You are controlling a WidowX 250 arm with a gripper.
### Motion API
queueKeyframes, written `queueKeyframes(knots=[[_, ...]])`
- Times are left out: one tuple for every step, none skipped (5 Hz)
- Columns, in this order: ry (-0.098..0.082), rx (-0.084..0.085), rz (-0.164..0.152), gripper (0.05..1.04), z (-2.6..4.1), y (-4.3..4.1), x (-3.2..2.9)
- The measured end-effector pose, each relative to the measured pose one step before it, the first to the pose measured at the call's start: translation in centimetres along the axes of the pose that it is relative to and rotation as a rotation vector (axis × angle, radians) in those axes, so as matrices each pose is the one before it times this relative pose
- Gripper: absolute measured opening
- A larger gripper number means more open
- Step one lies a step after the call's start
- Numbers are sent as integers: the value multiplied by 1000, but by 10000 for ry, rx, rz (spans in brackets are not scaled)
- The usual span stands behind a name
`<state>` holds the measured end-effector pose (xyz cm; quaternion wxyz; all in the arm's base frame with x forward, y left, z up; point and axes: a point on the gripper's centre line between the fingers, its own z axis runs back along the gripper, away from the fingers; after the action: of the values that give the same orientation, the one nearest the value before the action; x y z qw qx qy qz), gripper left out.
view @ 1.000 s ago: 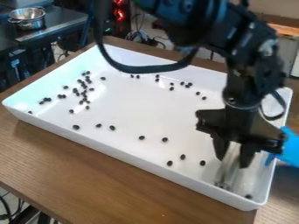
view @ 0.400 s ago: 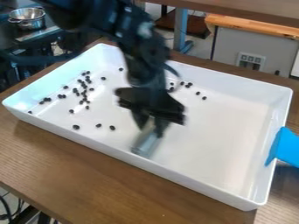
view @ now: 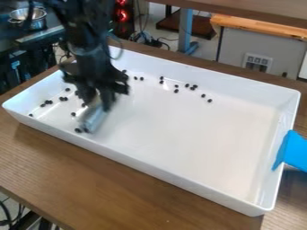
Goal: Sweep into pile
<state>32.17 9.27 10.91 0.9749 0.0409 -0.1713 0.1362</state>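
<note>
Low over the left part of the white tray (view: pixel 192 134), the black gripper (view: pixel 98 101) is shut on a pale grey, flat-looking sweeping tool (view: pixel 93 119). The tool slants down toward the tray's front-left floor, with its lower edge beside a couple of dark beans (view: pixel 78 130). More dark beans (view: pixel 46 103) lie scattered to the left of the gripper. Along the back of the tray floor runs a loose line of beans (view: pixel 192 87). The gripper and tool hide part of the floor behind them.
Raised white walls enclose the tray on a brown wooden table (view: pixel 90 166). A blue object (view: pixel 294 152) sits against the tray's right wall. Beyond the table at the upper left stands a metal pot (view: pixel 36 19).
The gripper and tool have moved from the tray's front-right corner across to its left part. Beans once spread along the front right are gone from there.
</note>
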Motion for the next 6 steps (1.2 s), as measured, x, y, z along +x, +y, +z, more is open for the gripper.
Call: queueKeyframes(knots=[[-7, 295, 548, 360, 824, 3372, 1735], [-12, 317, 305, 360, 591, 3478, 963], [745, -1281, -309, 360, 1410, -3102, -966], [315, -1160, -495, 359, 2517, -4529, 931], [-40, 110, -967, 360, -950, -5325, -171], [-87, 151, -538, 360, -2435, -5241, 106]])
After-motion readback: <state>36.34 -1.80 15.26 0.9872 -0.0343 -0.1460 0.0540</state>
